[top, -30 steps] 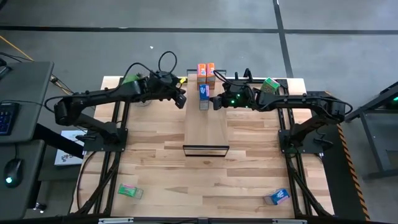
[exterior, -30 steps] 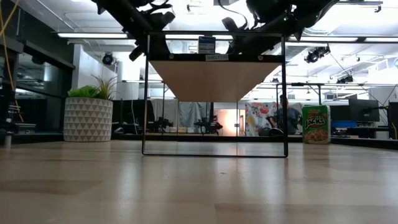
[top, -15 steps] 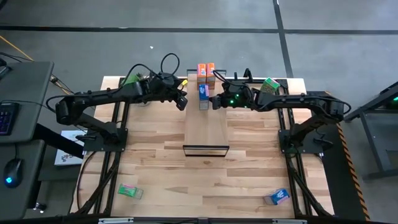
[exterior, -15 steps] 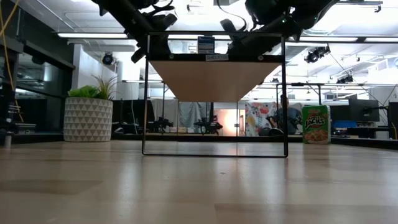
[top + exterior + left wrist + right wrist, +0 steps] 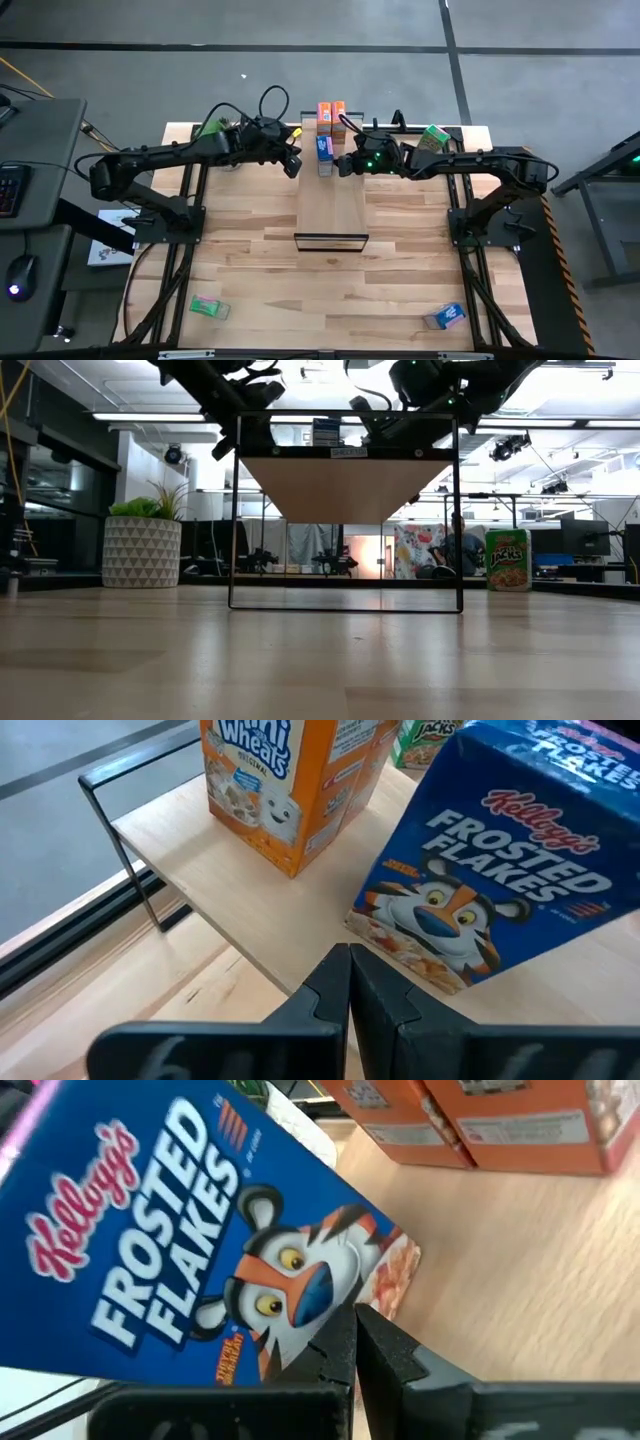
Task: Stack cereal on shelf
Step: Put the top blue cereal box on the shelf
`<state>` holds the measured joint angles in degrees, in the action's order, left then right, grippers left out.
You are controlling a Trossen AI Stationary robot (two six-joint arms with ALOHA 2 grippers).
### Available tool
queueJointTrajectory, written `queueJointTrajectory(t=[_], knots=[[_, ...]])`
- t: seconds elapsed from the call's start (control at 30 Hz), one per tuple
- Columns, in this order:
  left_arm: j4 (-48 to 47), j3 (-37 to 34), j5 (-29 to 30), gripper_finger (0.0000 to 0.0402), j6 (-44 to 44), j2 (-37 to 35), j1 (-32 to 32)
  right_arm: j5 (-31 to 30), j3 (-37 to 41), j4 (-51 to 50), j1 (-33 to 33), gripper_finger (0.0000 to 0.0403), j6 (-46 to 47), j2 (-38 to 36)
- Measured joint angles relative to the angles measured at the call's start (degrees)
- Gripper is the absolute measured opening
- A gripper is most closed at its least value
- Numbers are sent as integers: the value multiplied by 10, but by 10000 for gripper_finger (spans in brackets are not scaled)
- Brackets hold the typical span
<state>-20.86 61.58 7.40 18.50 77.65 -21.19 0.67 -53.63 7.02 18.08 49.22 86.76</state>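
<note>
My right gripper (image 5: 343, 163) sits just beside the blue Frosted Flakes box (image 5: 325, 148), on its right flank; fingers pressed together, nothing between them, so this is a nudge, not a grasp. My left gripper (image 5: 292, 162) waits near the box's other side, off the shelf edge, fingers likewise closed and empty.

The box stands on the shelf (image 5: 331, 205), near its far end, just in front of the two orange boxes (image 5: 331, 113). From the right wrist it looks tilted (image 5: 200, 1240); possibly only camera angle.

Judgement: push low and slow, square to the face, so it slides rather than tips. Stop short of the orange pair.

Away from the box: green box (image 5: 433, 136) at the far right, green (image 5: 208, 306) and blue (image 5: 446, 315) boxes on the tabletop's near side.
</note>
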Motion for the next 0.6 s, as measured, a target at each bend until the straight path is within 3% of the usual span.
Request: queueJointTrajectory(t=[0.3, 0.6], knots=[[91, 0, -51, 0, -27, 31, -4, 9, 0, -17, -9, 0, 5, 0], [106, 0, -53, 0, -22, 63, -5, 14, 0, -17, -16, 0, 14, 0]])
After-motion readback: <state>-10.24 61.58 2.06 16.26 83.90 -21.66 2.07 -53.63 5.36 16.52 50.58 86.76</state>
